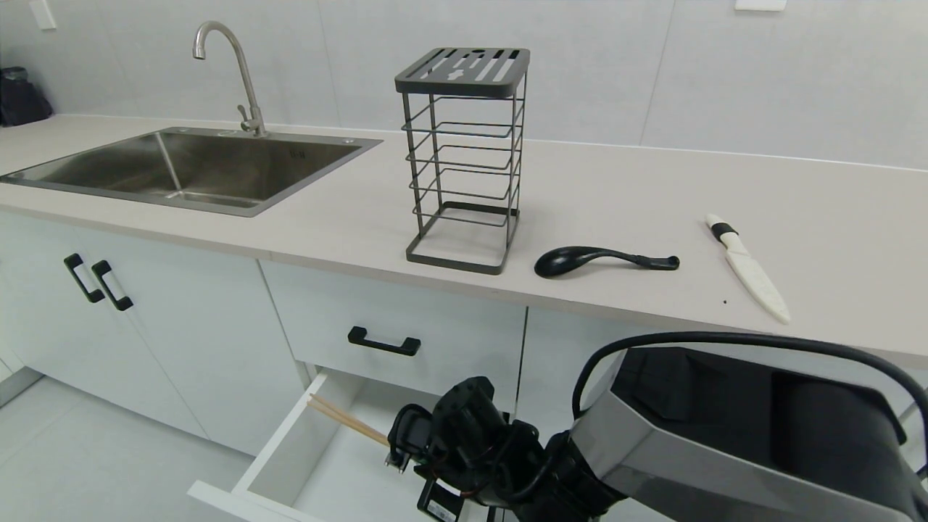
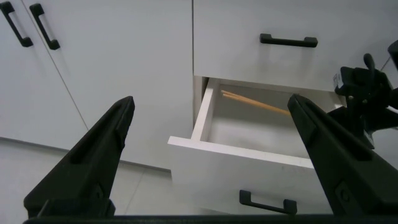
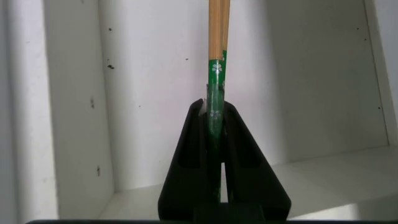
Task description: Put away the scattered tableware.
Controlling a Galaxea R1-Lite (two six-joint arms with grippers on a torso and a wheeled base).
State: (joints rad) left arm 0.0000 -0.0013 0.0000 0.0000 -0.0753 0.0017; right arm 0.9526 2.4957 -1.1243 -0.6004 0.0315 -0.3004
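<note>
A pair of wooden chopsticks (image 1: pixel 346 422) with green ends is clamped in my right gripper (image 1: pixel 395 451), which is shut on them inside the open white drawer (image 1: pixel 279 449) below the counter. In the right wrist view the chopsticks (image 3: pixel 217 37) stick out from the shut gripper (image 3: pixel 213 109) over the drawer floor (image 3: pixel 155 93). My left gripper (image 2: pixel 211 106) is open and holds nothing, in front of the drawer (image 2: pixel 249 165), where the chopsticks (image 2: pixel 255 103) and the right gripper (image 2: pixel 360 87) show. On the counter lie a black spoon (image 1: pixel 602 259) and a white knife (image 1: pixel 747 267).
A dark wire rack (image 1: pixel 464 159) stands on the counter left of the spoon. A steel sink (image 1: pixel 196 167) with a faucet (image 1: pixel 232 65) is at the far left. Above the open drawer is a shut one with a black handle (image 1: pixel 383 341).
</note>
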